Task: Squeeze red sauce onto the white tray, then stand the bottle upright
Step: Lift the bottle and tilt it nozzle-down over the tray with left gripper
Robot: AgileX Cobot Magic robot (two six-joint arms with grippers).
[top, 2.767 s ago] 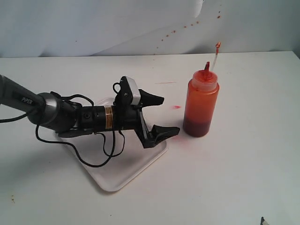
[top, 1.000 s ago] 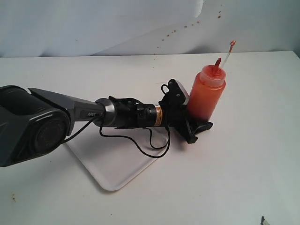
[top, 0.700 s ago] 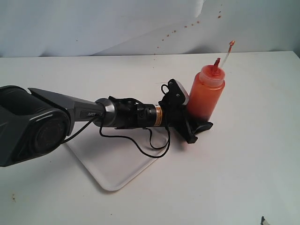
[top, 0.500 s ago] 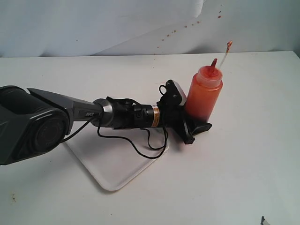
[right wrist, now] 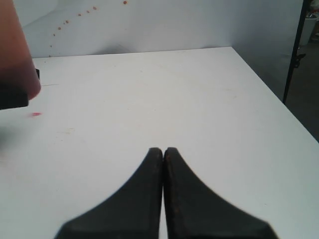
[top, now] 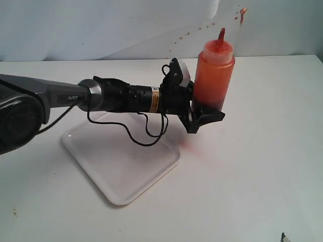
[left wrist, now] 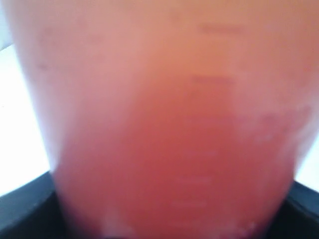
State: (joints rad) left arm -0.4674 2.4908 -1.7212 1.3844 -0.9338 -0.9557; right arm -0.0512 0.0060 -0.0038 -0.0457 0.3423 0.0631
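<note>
My left gripper (top: 206,110) is shut on the lower part of the bottle (top: 214,70) and holds it upright, clear of the table, just past the far right corner of the white tray (top: 118,169). The bottle's orange-red body (left wrist: 169,124) fills the left wrist view, with dark fingers (left wrist: 22,211) at its sides. Red sauce (top: 209,100) shows as the filling. The red nozzle (top: 221,35) points up, with the tether's tiny cap (top: 243,11) above. My right gripper (right wrist: 163,151) is shut and empty over bare table, far from the bottle (right wrist: 14,45).
A small red spot (right wrist: 35,114) lies on the table beside the bottle. A faint pink smear (top: 190,146) marks the table by the tray's corner. Red specks (top: 189,34) dot the back wall. A loose black cable (top: 146,133) hangs under the left arm, over the tray.
The left gripper has lifted the bottle off the table, up and slightly left. The bottle went from leaning to upright. The right gripper has not moved.
</note>
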